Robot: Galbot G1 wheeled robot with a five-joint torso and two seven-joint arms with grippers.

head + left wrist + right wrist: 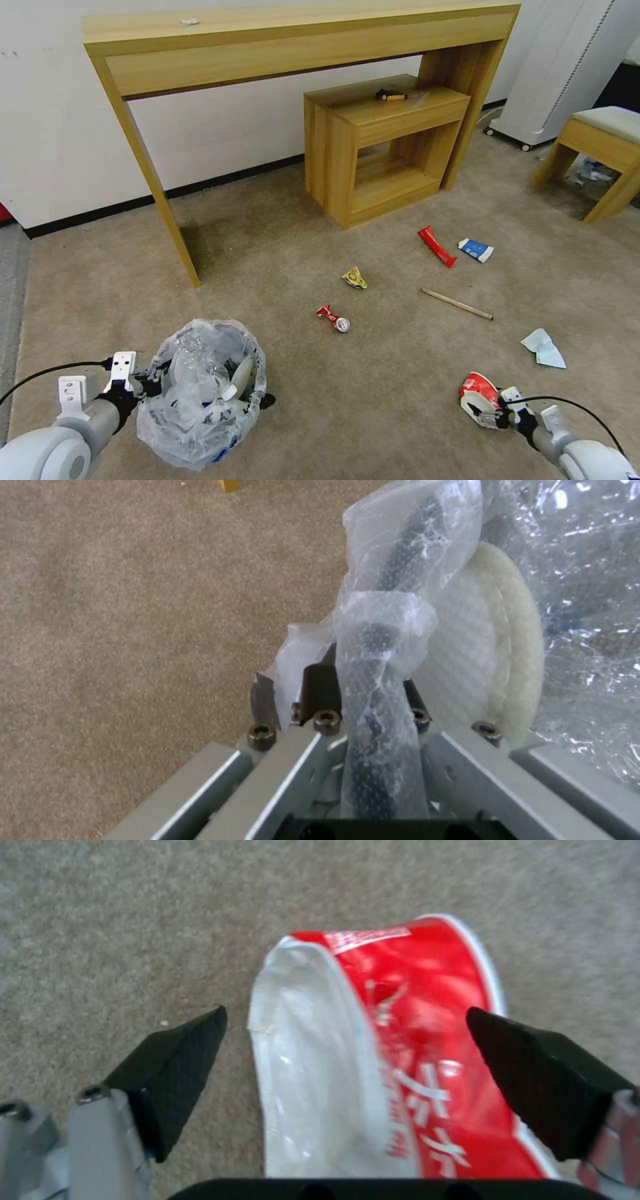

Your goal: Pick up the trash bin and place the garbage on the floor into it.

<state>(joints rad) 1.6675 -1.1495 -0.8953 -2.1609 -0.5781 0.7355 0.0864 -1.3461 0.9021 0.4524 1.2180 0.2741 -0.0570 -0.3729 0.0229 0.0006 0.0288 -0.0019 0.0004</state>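
**figure: bin held at the left, red cup framed at the right**

you are holding the trash bin (pixel 200 393) at the robot's front left, low over the floor (pixel 373 387), with the left gripper (pixel 143 385) at its rim. in the left wrist view the left gripper (pixel 360 700) is pinching the bag-wrapped rim between fingers pressed close on it, and a white slipper (pixel 493 645) is lying inside the liner. whether the bin is resting on the carpet or hanging just above it cannot be told.

you are reaching the right gripper (pixel 481 408) down at the flattened red-and-white cup (pixel 479 387) near the robot's front right. in the right wrist view the right gripper (pixel 347 1070) is standing with its fingers (pixel 173 1060) spread wide, one on each side of the cup (pixel 400 1060), neither touching it.

the step in hand appears to be the grasp of this cup. the next move is calling for a closing squeeze across the crushed walls, then a carry across to the bin's mouth.

farther off the crushed can (pixel 333 318), yellow wrapper (pixel 355 277), red wrapper (pixel 437 246), blue-and-white cup (pixel 476 250), wooden stick (pixel 457 304) and light-blue mask (pixel 544 348) are waiting on the carpet.
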